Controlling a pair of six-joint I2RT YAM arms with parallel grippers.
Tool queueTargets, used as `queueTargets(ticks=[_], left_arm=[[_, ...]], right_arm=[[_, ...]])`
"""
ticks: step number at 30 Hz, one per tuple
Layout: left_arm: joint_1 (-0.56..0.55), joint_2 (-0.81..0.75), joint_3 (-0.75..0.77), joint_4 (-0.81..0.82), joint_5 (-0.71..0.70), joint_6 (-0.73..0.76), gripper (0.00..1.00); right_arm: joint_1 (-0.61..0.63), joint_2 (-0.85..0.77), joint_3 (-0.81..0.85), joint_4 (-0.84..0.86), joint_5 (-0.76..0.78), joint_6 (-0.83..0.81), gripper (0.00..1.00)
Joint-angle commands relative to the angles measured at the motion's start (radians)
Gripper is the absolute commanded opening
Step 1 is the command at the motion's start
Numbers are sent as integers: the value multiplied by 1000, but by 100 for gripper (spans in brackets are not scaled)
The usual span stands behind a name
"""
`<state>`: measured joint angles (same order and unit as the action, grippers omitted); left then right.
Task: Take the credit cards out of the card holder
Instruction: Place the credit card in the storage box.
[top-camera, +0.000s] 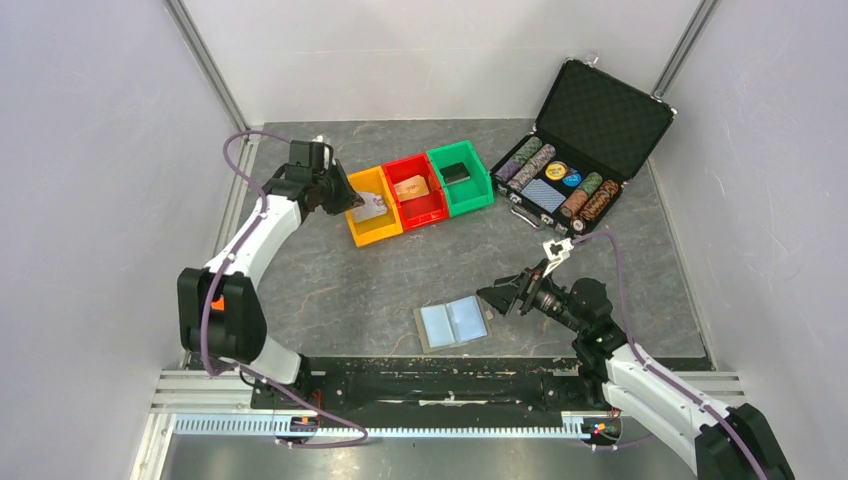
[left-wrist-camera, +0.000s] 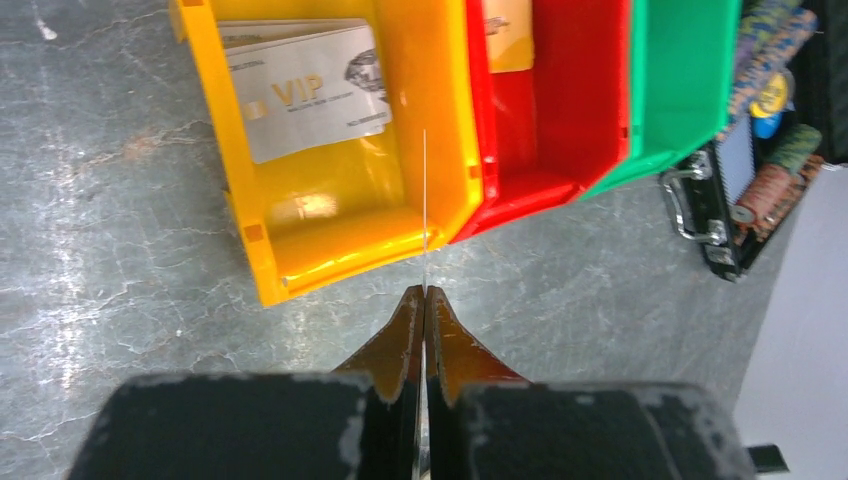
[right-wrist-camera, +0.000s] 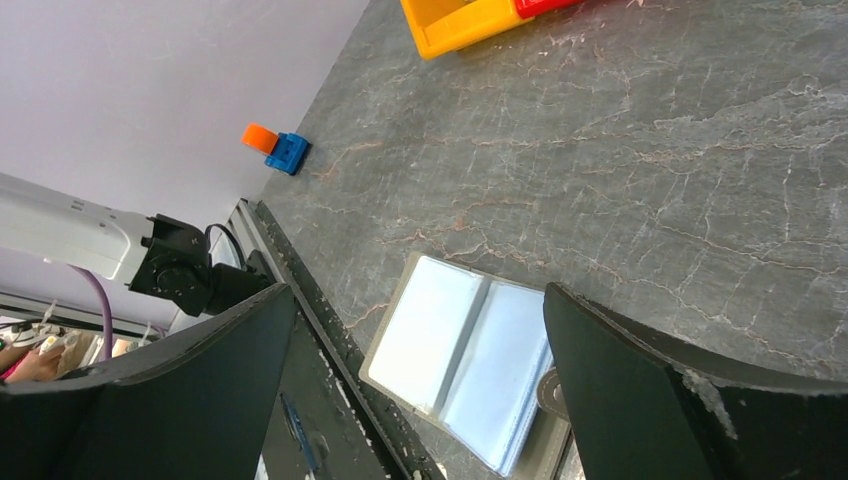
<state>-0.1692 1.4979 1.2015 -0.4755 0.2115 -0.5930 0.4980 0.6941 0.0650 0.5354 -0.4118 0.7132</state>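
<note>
The grey veined stone desk (top-camera: 330, 290) carries a yellow plastic bin (left-wrist-camera: 340, 255) at far left. The grey bifold card holder (top-camera: 452, 323) lies open near the front edge. The right tool (top-camera: 492, 300) has its jaws spread just beside the holder. The left tool (left-wrist-camera: 424, 292) is closed on what appears to be a thin card (left-wrist-camera: 424, 200), seen edge-on above the bin's near wall. Advance over the bin's middle before releasing, or the card may strike the rim.
</note>
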Motion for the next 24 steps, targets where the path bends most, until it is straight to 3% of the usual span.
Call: queueTargets(ticks=[1, 14, 24], left_arm=[[7, 55, 57, -9, -71, 42, 2], [38, 242, 145, 38, -4, 28, 2], [66, 300, 164, 54, 61, 8, 2]], right_arm=[[1, 2, 57, 40, -28, 1, 98], [0, 55, 86, 32, -33, 18, 98], [1, 74, 95, 33, -28, 26, 98]])
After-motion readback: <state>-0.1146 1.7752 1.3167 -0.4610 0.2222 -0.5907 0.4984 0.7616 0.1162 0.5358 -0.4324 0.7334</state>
